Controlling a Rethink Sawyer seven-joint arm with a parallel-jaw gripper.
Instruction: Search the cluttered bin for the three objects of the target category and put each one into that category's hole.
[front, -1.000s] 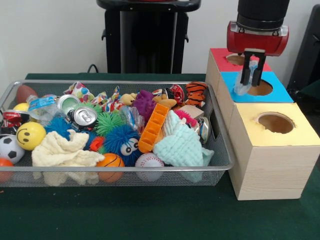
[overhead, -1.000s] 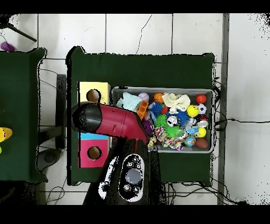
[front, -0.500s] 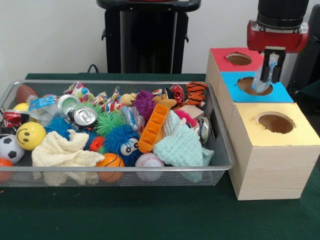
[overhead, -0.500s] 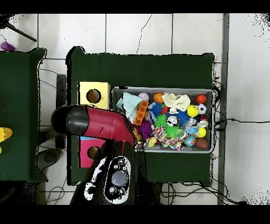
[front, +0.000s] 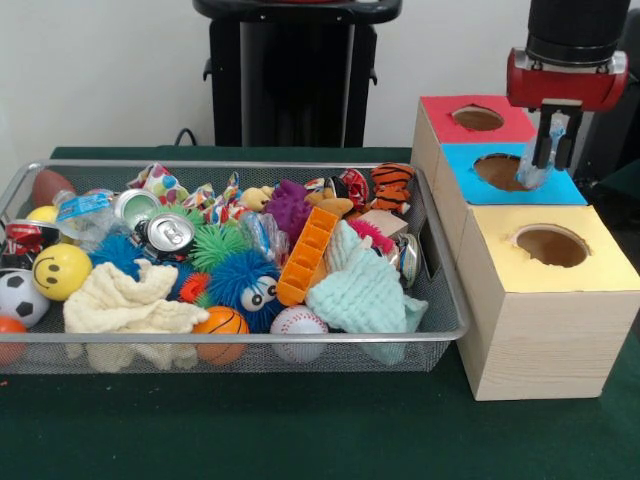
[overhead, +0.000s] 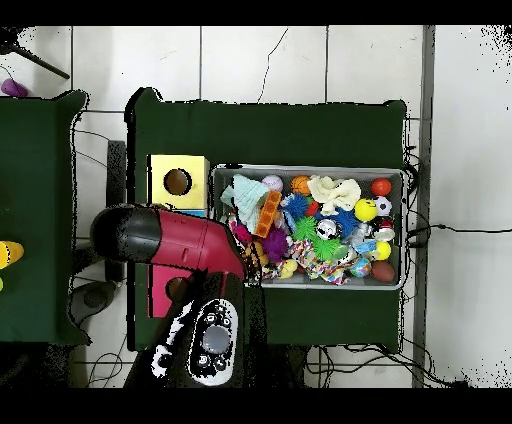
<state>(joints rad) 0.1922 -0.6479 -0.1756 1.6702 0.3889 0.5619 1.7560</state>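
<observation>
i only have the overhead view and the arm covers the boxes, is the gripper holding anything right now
Observer: Yes. The front view shows the gripper shut on a clear plastic piece.
Operator: which box is it over
Observer: The blue box, the middle of three. The plastic hangs by the right rim of its hole in that view, not centred.
Operator: is it in the hole yet
Observer: No. Its lower end looks to be at about the box top, outside the opening.

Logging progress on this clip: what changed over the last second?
The gripper, shut on a clear plastic bottle, drifted from the blue box's hole toward its outer edge and stayed at about the same height. The bin contents and the three boxes stayed put.
</observation>
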